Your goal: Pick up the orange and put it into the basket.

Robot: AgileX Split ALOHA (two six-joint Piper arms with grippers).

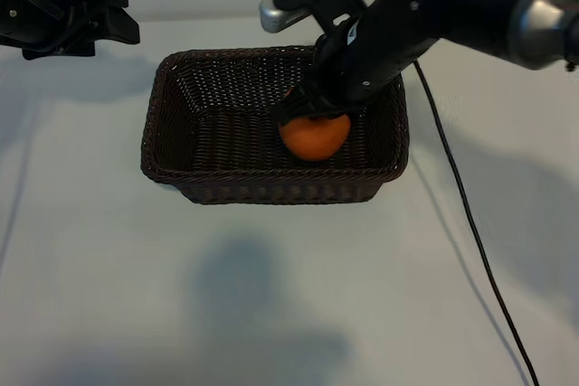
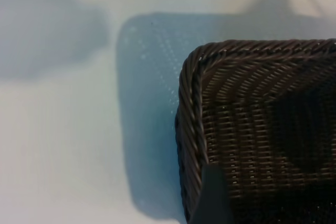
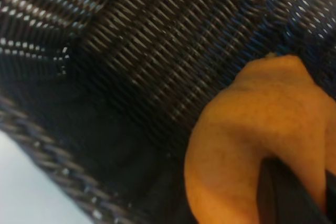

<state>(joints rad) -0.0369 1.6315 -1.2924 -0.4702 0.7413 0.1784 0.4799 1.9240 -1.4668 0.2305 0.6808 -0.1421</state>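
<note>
Hands first: the right hand (image 1: pixel 312 108) is closed narrow on the top of the orange (image 1: pixel 314 136), reaching down from the far right over the basket's back rim, while the left hand (image 1: pixel 107 17) hangs wide open and holding nothing, parked above the worktop (image 1: pixel 289 296) beyond the basket's far left corner. Going by size, the worktop is a pale bare surface crossed by the arms' shadows, with a black cable (image 1: pixel 470 223) trailing along the right side. On it sits the basket (image 1: pixel 181 174), long axis running left to right, its braided rim and dark weave also showing in the right part of the left wrist view (image 2: pixel 191 108). Inside it, toward the right half and nearer the front wall, is the orange, which appears to be low against the woven floor; whether it rests there or hangs just above cannot be told. In the right wrist view the fruit (image 3: pixel 252 145) lies directly under the hand, a dark finger (image 3: pixel 281 195) pressed on its skin. What the coming move seems to turn on is that vertical stacking: fruit below, hand above, so release and a straight lift look enough.
</note>
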